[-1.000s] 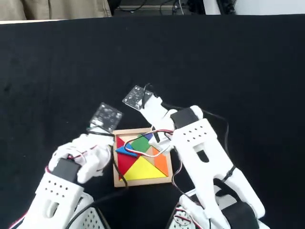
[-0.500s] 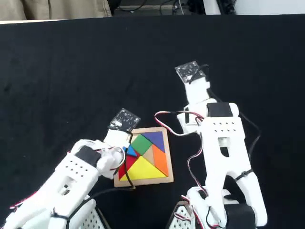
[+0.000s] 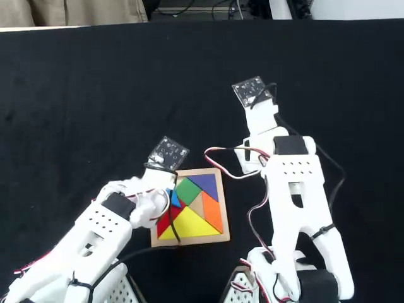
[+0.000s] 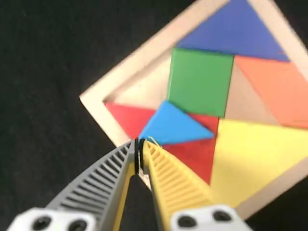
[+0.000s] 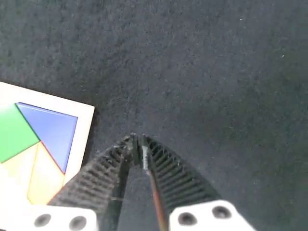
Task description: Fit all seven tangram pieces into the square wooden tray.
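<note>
You're seating the last loose piece: the blue triangle (image 4: 174, 126) lies askew in the square wooden tray (image 4: 92, 102), seemingly riding on the red piece (image 4: 195, 153). Your left end effector (image 4: 139, 155) is pinched shut and empty, its tips at the triangle's corner. Next, nudge it toward the bare gap beside the green square (image 4: 199, 82). The right end effector (image 5: 138, 146), also closed, sits over the table (image 5: 216, 72) beside the tray

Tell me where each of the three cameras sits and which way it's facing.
High view: fixed overhead, looking down on table, tray, left arm, right arm.
Left wrist view: on left arm, facing the tray past the shut left gripper.
Right wrist view: on right arm, facing table beside the tray past the shut right gripper.
Shared: both wrist views show the green square.
</note>
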You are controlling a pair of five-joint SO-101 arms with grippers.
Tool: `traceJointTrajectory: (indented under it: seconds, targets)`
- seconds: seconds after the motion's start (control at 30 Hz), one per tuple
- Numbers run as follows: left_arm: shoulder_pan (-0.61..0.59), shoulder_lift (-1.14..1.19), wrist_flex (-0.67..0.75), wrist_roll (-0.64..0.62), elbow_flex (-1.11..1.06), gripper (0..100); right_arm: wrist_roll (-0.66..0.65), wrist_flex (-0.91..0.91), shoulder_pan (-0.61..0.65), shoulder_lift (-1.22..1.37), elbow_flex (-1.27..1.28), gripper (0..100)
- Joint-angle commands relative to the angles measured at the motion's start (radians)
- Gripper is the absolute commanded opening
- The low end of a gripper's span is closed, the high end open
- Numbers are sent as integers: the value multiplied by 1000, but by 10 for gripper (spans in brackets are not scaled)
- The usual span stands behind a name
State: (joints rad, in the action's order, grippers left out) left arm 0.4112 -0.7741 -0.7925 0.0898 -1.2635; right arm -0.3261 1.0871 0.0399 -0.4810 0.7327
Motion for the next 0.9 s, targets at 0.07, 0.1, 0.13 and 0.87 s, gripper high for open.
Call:
traceJointTrajectory:
  seconds: [0.07, 0.1, 0.13, 0.87]
  targets:
    - [2, 2, 78, -8, 19, 44, 3, -17, -3, -41, -4, 11]
    - [5, 2, 78, -8, 21, 44, 3, -17, -3, -41, -2, 11]
    - [7, 2, 78, -8, 22, 44, 3, -17, -3, -41, -2, 11]
    - [27, 51, -83, -12, 87, 43, 3, -12, -5, -41, -2, 11]
